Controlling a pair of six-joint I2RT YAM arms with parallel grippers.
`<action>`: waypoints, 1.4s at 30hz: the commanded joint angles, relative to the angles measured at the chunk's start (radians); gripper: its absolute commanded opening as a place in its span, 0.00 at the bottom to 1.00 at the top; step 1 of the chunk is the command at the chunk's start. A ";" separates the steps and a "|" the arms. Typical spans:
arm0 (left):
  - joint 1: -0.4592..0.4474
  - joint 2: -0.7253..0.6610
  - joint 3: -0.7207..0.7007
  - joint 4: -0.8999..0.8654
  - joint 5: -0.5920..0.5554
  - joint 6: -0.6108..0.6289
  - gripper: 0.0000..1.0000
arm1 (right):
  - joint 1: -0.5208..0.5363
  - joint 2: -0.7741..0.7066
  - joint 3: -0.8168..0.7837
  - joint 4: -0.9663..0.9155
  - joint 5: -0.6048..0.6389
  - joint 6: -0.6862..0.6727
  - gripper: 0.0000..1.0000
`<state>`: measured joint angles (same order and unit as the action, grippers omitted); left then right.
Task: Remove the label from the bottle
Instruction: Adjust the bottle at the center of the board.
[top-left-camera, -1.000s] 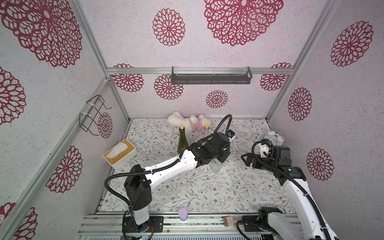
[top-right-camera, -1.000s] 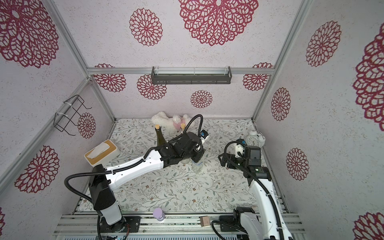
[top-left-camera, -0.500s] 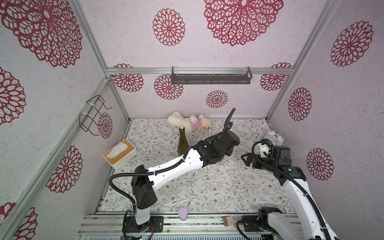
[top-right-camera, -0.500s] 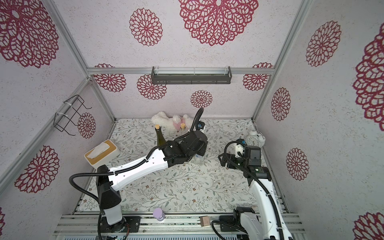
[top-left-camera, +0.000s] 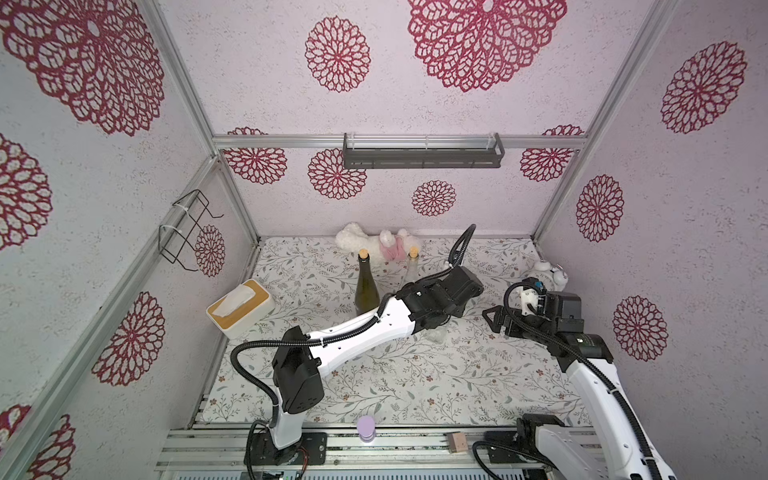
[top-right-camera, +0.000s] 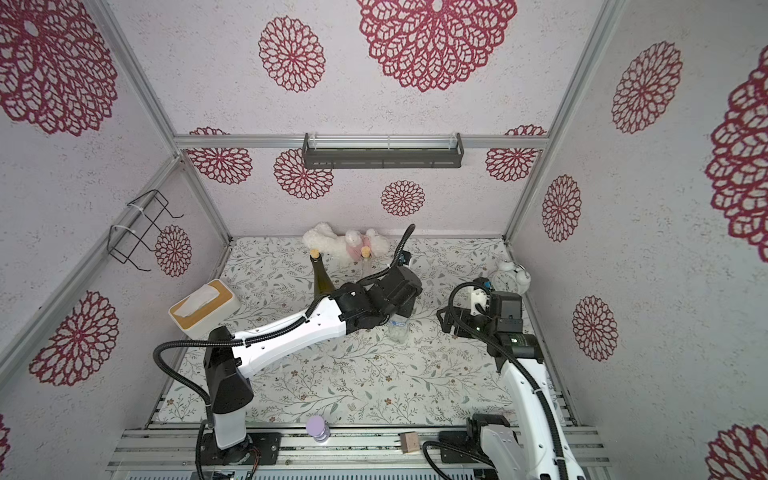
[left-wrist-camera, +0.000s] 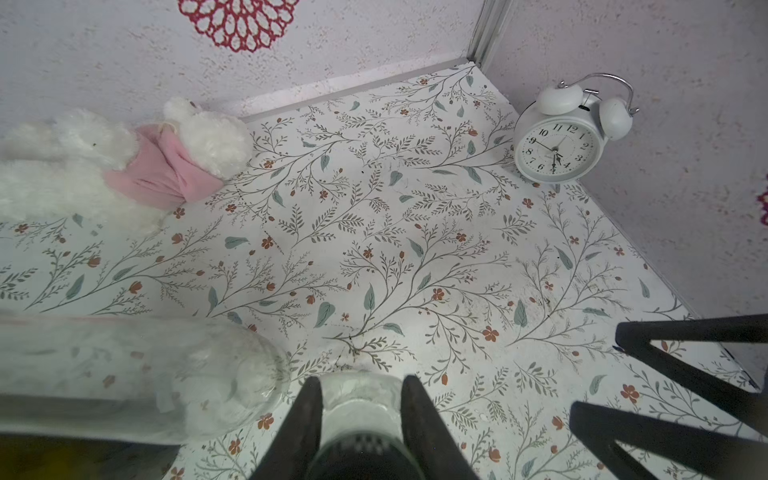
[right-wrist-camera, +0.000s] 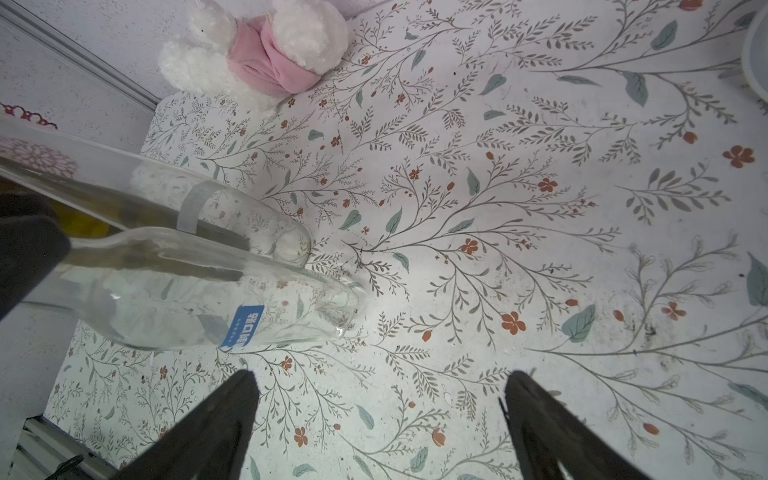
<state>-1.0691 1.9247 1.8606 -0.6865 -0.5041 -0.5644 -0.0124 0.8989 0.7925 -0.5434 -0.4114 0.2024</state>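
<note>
One blue label (right-wrist-camera: 242, 327), seemingly right-wrist only

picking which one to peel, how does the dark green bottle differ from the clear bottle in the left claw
The dark green bottle is dark glass, the clear bottle see-through. The clear bottle has a blue label; none shows on the dark green bottle. The left claw is shut on the clear bottle's top; the dark green bottle stands free, corked. Both stand upright.
</note>
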 joint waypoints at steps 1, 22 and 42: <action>-0.005 0.005 0.010 0.044 -0.008 -0.035 0.28 | -0.004 -0.015 -0.006 0.022 0.006 -0.003 0.95; -0.006 0.001 -0.013 0.057 0.003 -0.038 0.50 | -0.004 -0.007 -0.031 0.036 0.017 -0.002 0.95; -0.015 -0.136 -0.155 0.144 0.066 0.078 0.95 | -0.004 -0.017 -0.032 0.022 0.023 -0.002 0.95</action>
<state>-1.0801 1.8381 1.7210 -0.5945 -0.4530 -0.5144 -0.0124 0.8989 0.7677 -0.5362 -0.3962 0.2028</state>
